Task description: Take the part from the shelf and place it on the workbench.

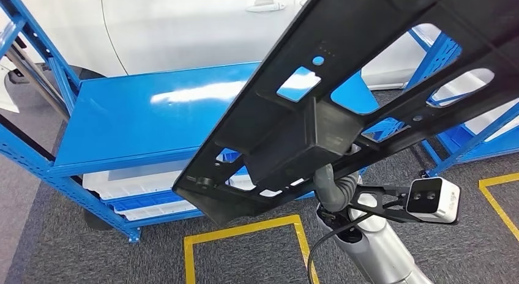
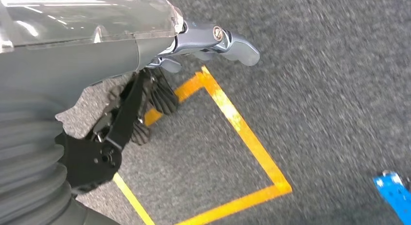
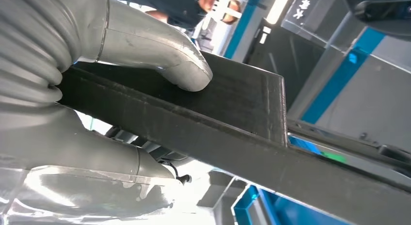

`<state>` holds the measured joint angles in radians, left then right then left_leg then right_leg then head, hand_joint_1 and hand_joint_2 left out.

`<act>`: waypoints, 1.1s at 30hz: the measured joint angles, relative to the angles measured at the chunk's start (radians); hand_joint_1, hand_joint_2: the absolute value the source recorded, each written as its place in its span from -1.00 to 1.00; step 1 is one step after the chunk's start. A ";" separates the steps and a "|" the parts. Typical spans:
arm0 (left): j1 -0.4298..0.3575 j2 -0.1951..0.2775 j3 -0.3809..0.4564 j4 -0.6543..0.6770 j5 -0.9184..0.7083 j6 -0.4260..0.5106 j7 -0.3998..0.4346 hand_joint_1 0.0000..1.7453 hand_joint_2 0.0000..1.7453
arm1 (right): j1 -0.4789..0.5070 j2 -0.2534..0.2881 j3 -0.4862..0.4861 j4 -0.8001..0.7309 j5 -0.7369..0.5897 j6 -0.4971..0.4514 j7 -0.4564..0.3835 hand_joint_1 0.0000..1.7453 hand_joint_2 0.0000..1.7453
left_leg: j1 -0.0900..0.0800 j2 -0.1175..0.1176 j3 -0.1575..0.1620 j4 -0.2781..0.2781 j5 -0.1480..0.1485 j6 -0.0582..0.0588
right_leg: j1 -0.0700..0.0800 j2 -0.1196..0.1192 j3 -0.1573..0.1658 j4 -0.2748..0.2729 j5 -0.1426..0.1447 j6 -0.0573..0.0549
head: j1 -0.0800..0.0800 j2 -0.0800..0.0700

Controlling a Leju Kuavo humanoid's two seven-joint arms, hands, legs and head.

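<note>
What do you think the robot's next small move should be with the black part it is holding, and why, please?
Probably carry the black part on toward the workbench, level. The right hand grips its boxy middle, the thumb pressed on top. It hangs in the air in front of the blue shelf, resting on nothing. The left hand holds nothing.

The part (image 1: 318,131) looks like matt black moulded plastic. The blue shelf (image 1: 153,112) is glossy painted metal. The floor (image 1: 73,247) is rough grey carpet with smooth yellow tape (image 1: 245,232).
</note>
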<state>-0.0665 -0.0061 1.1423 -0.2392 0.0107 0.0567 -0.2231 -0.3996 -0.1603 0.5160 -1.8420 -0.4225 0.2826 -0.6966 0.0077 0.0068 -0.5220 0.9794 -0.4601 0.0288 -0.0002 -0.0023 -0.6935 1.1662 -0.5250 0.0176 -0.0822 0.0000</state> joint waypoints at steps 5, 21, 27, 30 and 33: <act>0.004 -0.008 0.001 0.000 0.000 -0.005 -0.001 -1.00 1.00 | 0.000 -0.024 0.010 0.007 -0.003 0.005 0.000 1.00 1.00 | 0.007 0.000 -0.065 0.021 0.034 -0.013 | -0.023 0.000 0.064 0.036 0.013 0.025 | 0.000 0.000; 0.002 -0.012 0.001 0.000 0.000 -0.024 -0.014 -1.00 1.00 | -0.021 -0.057 0.034 0.024 -0.025 -0.062 0.000 1.00 1.00 | 0.008 -0.003 -0.068 0.190 -0.059 -0.049 | 0.001 0.000 0.071 -0.142 0.103 -0.045 | 0.000 0.000; -0.004 -0.010 0.001 0.000 0.000 -0.021 -0.019 -1.00 1.00 | -0.040 -0.066 0.050 0.024 -0.028 -0.076 0.000 1.00 1.00 | -0.004 -0.001 0.026 0.009 -0.037 -0.021 | 0.000 -0.002 0.054 -0.141 0.131 -0.011 | 0.000 0.000; -0.005 -0.011 0.001 0.000 0.000 -0.019 -0.022 -1.00 1.00 | -0.052 -0.075 0.060 0.025 -0.040 -0.089 0.000 1.00 1.00 | 0.003 0.003 0.006 -0.001 -0.008 -0.007 | -0.005 0.001 0.011 -0.033 0.034 0.003 | 0.000 0.000; -0.003 -0.013 0.001 0.000 0.000 -0.018 -0.022 -1.00 1.00 | -0.052 -0.089 0.068 0.028 -0.053 -0.090 0.000 1.00 1.00 | 0.003 0.004 -0.025 0.003 0.013 -0.007 | -0.013 0.001 -0.030 0.122 -0.039 0.015 | 0.000 0.000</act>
<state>-0.0691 -0.0195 1.1431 -0.2396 0.0111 0.0392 -0.2456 -0.4515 -0.2489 0.5840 -1.8138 -0.4756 0.1923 -0.6966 0.0106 0.0106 -0.5473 0.9827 -0.4473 0.0222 -0.0127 -0.0012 -0.7232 1.2884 -0.5639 0.0324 -0.0824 0.0000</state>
